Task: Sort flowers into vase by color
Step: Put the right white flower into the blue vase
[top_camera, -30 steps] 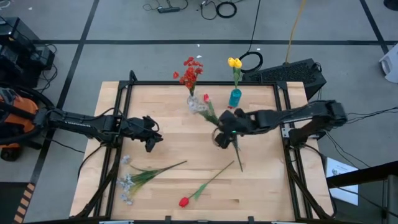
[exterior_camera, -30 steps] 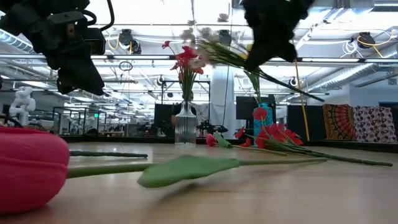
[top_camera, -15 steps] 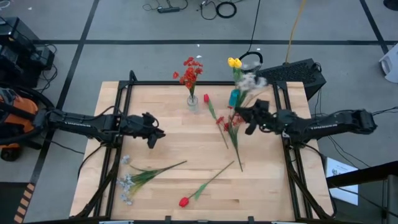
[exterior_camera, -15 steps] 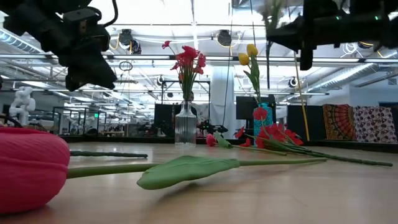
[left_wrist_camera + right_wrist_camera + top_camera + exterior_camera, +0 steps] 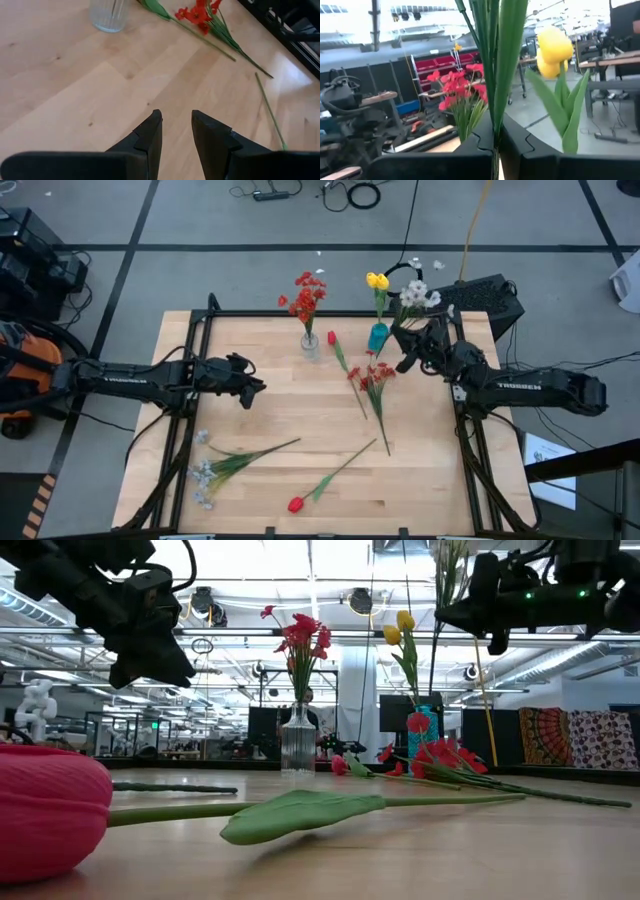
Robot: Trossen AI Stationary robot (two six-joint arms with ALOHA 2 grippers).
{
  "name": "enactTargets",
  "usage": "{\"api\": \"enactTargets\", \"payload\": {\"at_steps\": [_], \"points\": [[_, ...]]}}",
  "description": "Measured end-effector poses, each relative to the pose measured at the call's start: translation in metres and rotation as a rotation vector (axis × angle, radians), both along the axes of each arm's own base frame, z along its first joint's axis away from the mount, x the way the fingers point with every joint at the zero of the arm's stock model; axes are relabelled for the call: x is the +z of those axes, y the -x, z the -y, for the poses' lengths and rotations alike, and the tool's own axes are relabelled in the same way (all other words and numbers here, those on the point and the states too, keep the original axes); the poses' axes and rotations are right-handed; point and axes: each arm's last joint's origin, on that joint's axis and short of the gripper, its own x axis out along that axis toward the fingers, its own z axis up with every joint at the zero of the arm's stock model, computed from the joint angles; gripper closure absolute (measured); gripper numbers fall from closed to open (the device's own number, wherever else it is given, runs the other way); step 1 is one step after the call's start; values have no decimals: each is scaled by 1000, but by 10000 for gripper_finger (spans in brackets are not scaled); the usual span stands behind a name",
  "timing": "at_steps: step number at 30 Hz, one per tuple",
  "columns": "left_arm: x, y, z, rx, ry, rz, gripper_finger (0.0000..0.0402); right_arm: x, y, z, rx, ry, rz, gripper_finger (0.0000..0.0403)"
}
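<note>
My right gripper (image 5: 407,342) is above the table's far right corner, shut on a white-blossomed spray (image 5: 418,295) that stands upright beside the blue vase (image 5: 378,337) with yellow tulips (image 5: 377,281). A clear vase (image 5: 310,345) holds red flowers (image 5: 308,295). A red cluster (image 5: 372,375) and a red tulip (image 5: 333,338) lie flat mid-table. A pale blue spray (image 5: 205,475) and another red tulip (image 5: 296,504) lie near the front edge. My left gripper (image 5: 246,387) hangs open over the table's left half, nothing between its fingers (image 5: 150,135). My right gripper pinches the spray's bundle of green stems (image 5: 495,117) between its two fingers, low on the stems. The fingers come roughly level from the table's right side and lie across the stems. The spray is lifted clear and stands upright, blossoms above the fingers.
A black frame (image 5: 330,314) rims the table. Bare wood lies between my left gripper and the clear vase (image 5: 106,12), and between the two groups of lying flowers. A dark box (image 5: 480,298) sits beyond the far right corner.
My right gripper has swung from the table's middle toward its far right corner and tipped from pointing down to about level, still shut. The white spray went with it, turned from slanting over the table to standing upright next to the blue vase.
</note>
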Motion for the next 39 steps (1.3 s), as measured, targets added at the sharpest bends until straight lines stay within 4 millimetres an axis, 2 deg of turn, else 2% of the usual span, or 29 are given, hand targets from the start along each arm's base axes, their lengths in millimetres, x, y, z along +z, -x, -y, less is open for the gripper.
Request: {"api": "enactTargets", "payload": {"at_steps": [15,20,39], "points": [[0,0,-5,14,12,3,290,10,25,44,-121,170,57,402],[0,0,-5,14,13,3,290,10,21,50,-102,207,90,402],[0,0,-5,11,8,3,290,-19,5,64,-105,122,-51,400]]}}
